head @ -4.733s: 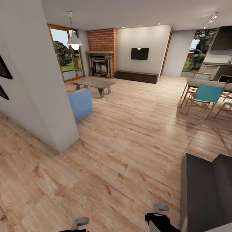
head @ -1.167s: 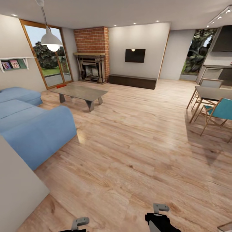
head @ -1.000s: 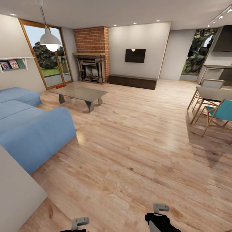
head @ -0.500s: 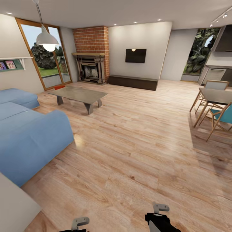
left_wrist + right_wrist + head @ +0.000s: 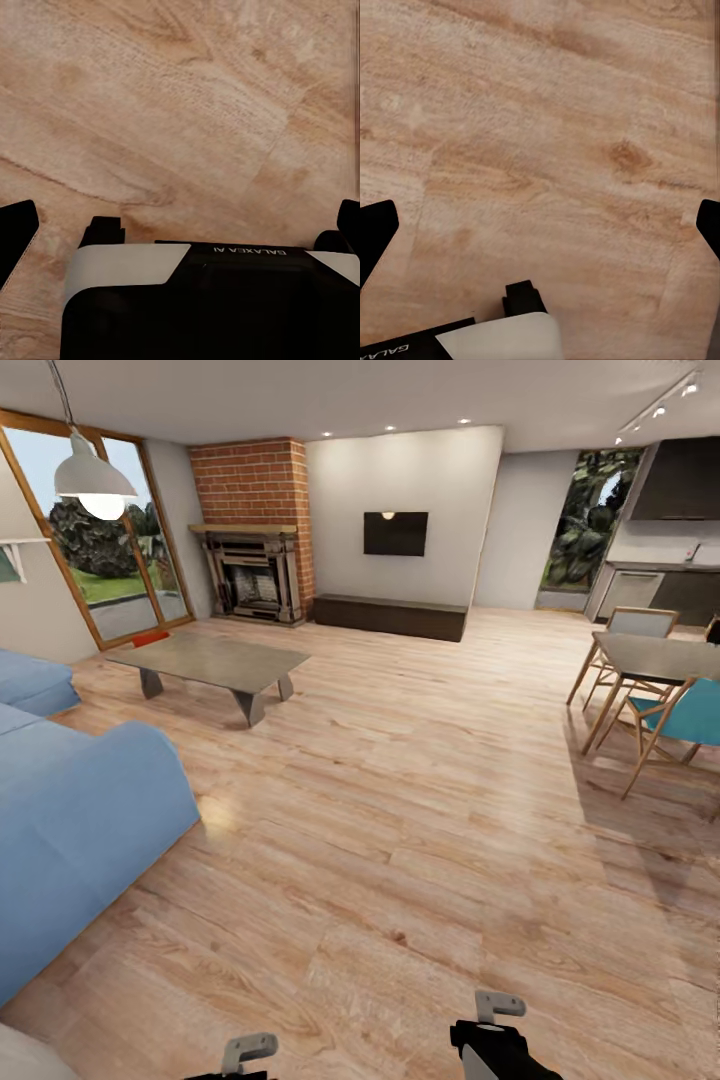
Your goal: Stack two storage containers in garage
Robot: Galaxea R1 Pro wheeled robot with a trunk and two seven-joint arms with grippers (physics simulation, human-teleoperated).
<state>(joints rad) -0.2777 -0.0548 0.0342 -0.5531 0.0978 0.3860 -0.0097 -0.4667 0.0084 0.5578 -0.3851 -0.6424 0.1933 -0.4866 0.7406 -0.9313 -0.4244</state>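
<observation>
I am in the living room, on light wood plank flooring [image 5: 400, 840]. A small orange-red patch [image 5: 150, 638], seemingly one storage container, lies low on the planks behind the coffee table [image 5: 205, 661], near the glass doors [image 5: 95, 575]; most of it is hidden. In the left wrist view my left gripper [image 5: 180, 225] is open over bare planks, its black fingertips [image 5: 16, 234] far apart. My right gripper [image 5: 540, 225] is likewise open above the planks, holding nothing. Both arm ends sit low at the head view's bottom edge. The garage is out of view.
A blue sectional sofa [image 5: 70, 810] stands at the left. A brick fireplace [image 5: 252, 530] and a low dark bench [image 5: 390, 616] line the far wall. A dining table [image 5: 655, 656] with chairs [image 5: 670, 725] stands at the right. A pendant lamp [image 5: 92, 478] hangs at upper left.
My view has advanced into the room and swung; the sofa and coffee table have slid leftward and the grey wall corner at lower left has nearly left the picture. The arms hold the same pose.
</observation>
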